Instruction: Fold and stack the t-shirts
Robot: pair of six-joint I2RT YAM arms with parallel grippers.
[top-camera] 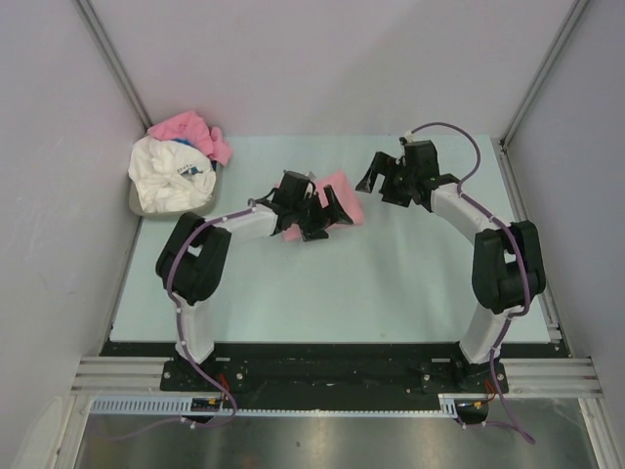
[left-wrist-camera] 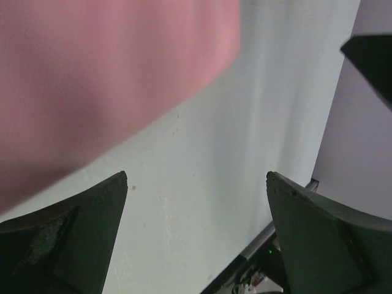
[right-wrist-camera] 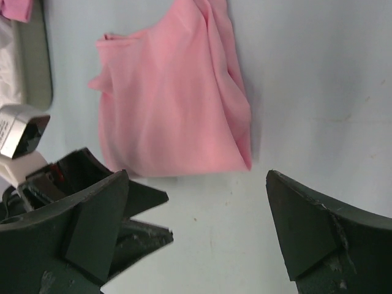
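Observation:
A folded light-pink t-shirt point(top-camera: 342, 200) lies on the table's middle back; it also shows in the right wrist view point(right-wrist-camera: 171, 104) and, blurred, in the left wrist view point(left-wrist-camera: 92, 73). My left gripper point(top-camera: 322, 213) is open and empty, hovering at the shirt's near edge. My right gripper point(top-camera: 381, 181) is open and empty, just right of the shirt. A white t-shirt with a small blue print point(top-camera: 171, 176) and another pink t-shirt point(top-camera: 190, 130) lie heaped in a bin point(top-camera: 137, 200) at the back left.
The pale table surface point(top-camera: 391, 283) spreads in front of the shirt. Grey walls close in the left, right and back sides. The left gripper's fingers point(right-wrist-camera: 131, 214) show in the right wrist view at lower left.

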